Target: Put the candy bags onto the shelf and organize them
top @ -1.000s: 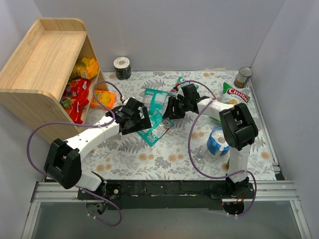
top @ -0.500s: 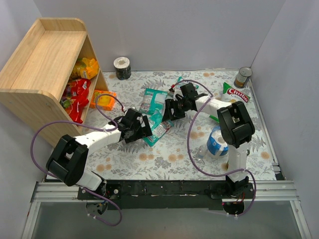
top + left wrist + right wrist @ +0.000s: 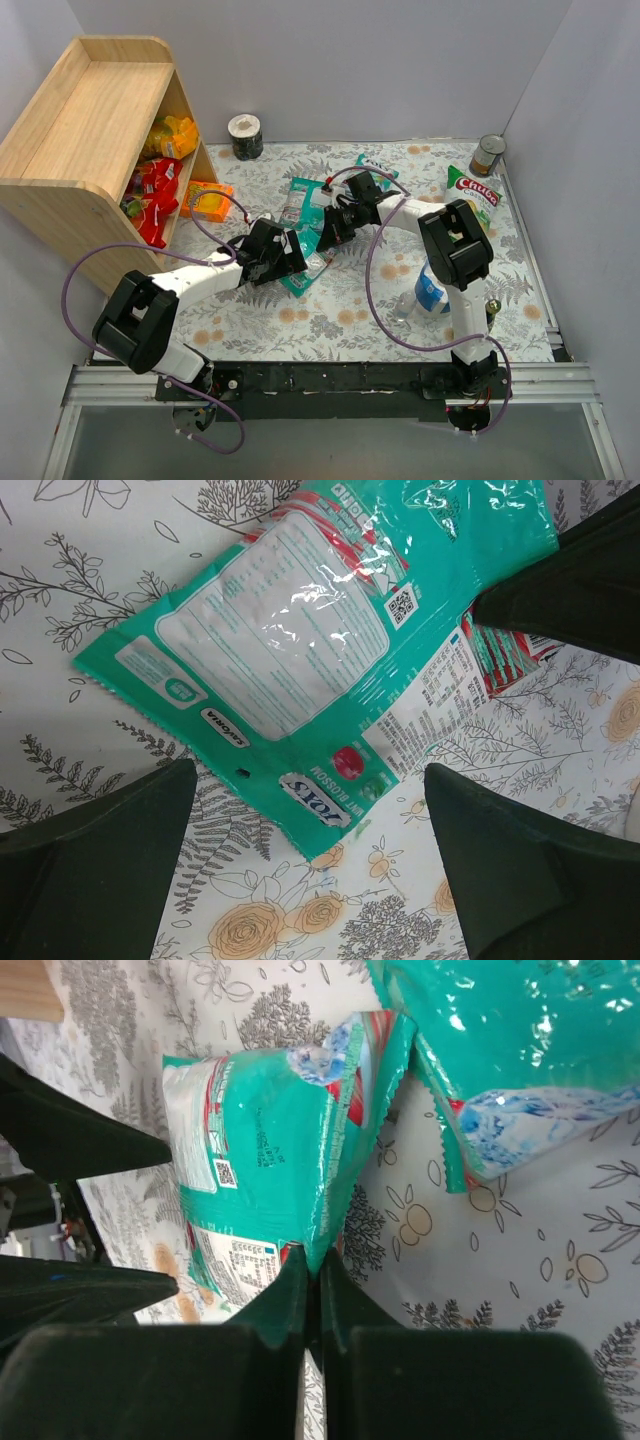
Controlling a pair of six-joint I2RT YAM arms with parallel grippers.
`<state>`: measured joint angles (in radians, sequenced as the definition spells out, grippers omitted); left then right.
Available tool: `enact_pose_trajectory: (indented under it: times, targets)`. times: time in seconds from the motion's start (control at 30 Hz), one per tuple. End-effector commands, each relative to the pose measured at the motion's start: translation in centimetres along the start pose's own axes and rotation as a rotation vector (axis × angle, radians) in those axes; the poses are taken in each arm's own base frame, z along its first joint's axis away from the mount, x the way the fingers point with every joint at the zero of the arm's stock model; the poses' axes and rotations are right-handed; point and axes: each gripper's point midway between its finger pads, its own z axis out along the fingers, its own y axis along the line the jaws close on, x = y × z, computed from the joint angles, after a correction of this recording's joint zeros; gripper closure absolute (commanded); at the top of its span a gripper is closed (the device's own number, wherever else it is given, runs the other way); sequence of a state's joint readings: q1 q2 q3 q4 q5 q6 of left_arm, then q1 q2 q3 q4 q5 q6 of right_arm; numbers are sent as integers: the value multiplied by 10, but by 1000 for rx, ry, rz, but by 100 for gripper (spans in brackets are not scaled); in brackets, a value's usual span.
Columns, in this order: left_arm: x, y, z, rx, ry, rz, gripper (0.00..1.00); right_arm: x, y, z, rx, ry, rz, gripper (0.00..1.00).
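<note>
The flowery tablecloth (image 3: 330, 320) is crowded. My left gripper (image 3: 305, 780) hangs wide open right over a teal candy bag (image 3: 290, 650) and does not touch it. My right gripper (image 3: 312, 1260) looks pinched shut on that bag's edge, in the middle of the table.

To do this well, I think I should lift slowly, hold the slippery edge tight, and move my left arm out of the way.

I count about three teal bags (image 3: 303, 198) on the table and one orange bag (image 3: 207, 200) just beside the shelf (image 3: 90, 120). Inside it are two red bags (image 3: 155, 185), I think, and one yellow bag (image 3: 175, 135).

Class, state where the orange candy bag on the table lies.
Top view, left side: the orange candy bag lies at the foot of the shelf's open side.
</note>
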<state>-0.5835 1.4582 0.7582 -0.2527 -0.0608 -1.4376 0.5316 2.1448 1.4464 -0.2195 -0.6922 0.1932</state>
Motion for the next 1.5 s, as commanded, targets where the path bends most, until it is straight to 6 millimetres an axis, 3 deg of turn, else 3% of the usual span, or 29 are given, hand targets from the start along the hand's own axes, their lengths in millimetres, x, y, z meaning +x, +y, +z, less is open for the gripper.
enact_pose_trajectory:
  times: [0.0, 0.07, 0.23, 0.43, 0.77, 0.93, 1.07, 1.23, 1.33, 1.47]
  targets:
    - [-6, 3, -1, 2, -28, 4, 2, -2, -2, -2, -40, -13, 105, 99]
    - [-7, 2, -4, 13, -27, -2, 2, 3, 0, -8, -68, -23, 181, 99]
    - [-10, -1, -12, 41, -42, -10, 2, -14, 19, -36, -184, -77, 456, 99]
    - [-6, -2, -10, 68, -18, -43, 2, -31, 34, -45, -276, -58, 665, 99]
    - [-35, -22, -13, 198, -42, -129, 2, -23, 39, -48, -288, -10, 760, 99]
    - [-26, -23, -7, 253, 20, -204, 2, -12, 42, -49, -320, -8, 821, 99]
    - [-19, -26, -5, 262, 63, -237, 2, -14, 44, -51, -351, -53, 864, 99]
    - [-19, -17, -7, 193, 67, -274, 2, -30, 55, -64, -452, -174, 1027, 99]
    - [-19, -4, -12, 106, 66, -305, 2, -40, 57, -68, -490, -223, 1024, 99]
    - [-23, -9, -19, 122, 51, -321, 2, -52, 57, -68, -496, -237, 1034, 99]
